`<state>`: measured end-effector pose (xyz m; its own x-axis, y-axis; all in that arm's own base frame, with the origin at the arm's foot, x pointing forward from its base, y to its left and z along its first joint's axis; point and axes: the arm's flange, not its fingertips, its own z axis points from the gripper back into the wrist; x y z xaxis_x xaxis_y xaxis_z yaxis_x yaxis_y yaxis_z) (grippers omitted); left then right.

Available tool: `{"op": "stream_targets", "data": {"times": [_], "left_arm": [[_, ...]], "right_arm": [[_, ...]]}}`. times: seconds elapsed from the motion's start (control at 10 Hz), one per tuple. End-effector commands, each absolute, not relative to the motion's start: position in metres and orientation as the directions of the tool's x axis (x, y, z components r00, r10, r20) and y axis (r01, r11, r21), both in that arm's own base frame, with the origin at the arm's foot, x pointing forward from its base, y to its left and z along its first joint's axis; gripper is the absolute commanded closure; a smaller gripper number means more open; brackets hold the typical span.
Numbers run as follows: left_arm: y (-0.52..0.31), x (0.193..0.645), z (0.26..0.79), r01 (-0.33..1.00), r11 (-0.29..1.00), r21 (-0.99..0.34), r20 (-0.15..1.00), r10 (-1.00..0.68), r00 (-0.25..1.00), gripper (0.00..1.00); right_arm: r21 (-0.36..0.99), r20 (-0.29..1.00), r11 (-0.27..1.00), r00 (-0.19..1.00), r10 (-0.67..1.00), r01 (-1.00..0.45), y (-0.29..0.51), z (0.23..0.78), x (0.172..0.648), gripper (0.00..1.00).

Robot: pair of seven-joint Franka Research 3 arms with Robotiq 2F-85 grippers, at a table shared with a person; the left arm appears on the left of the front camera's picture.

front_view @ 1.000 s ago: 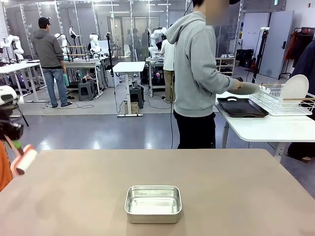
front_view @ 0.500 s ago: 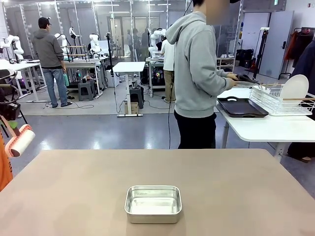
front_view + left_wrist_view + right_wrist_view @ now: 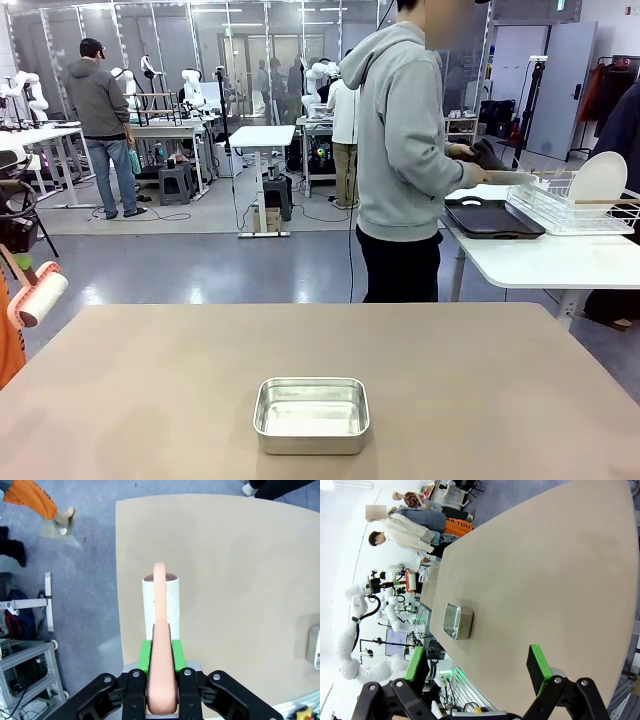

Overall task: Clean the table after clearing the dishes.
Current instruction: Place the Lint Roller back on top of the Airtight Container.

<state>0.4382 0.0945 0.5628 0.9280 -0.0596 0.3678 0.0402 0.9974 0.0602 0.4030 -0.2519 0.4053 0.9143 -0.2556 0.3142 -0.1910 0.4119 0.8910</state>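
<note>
Left wrist view: left gripper clamped on pink handle of lint roller, over the table's edge. Right gripper spread wide, nothing between pads. Steel pan near the table's robot-side edge, centre. Plate in rack on white side table.

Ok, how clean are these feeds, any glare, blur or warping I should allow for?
Front view: sharp, even light, soft ceiling glare on the grey floor, steel pan mildly reflective. Left wrist view: crisp on the lint roller, table edge bowed by the wide lens. Right wrist view: rolled sideways, background washed out, right pincer sharp.
</note>
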Motion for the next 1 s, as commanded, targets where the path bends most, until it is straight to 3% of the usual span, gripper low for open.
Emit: {"op": "stream_targets", "data": {"times": [0.0, 0.6, 0.9], "left_arm": [[0.095, 0.437, 0.566, 0.043, 0.997, 0.06, 0.381, -0.063, 0.922, 0.79], [0.094, 0.438, 0.563, 0.042, 0.997, 0.06, 0.368, -0.061, 0.928, 0.79], [0.01, 0.452, 0.597, 0.396, 0.892, 0.218, 0.283, -0.446, 0.849, 0.79]], "right_arm": [[0.89, 0.327, 0.408, 0.911, -0.252, -0.206, -0.251, 0.408, 0.402, 0.0], [0.89, 0.327, 0.408, 0.911, -0.252, -0.206, -0.251, 0.408, 0.402, 0.0], [0.89, 0.327, 0.408, 0.911, -0.252, -0.206, -0.251, 0.408, 0.402, 0.0]]}}
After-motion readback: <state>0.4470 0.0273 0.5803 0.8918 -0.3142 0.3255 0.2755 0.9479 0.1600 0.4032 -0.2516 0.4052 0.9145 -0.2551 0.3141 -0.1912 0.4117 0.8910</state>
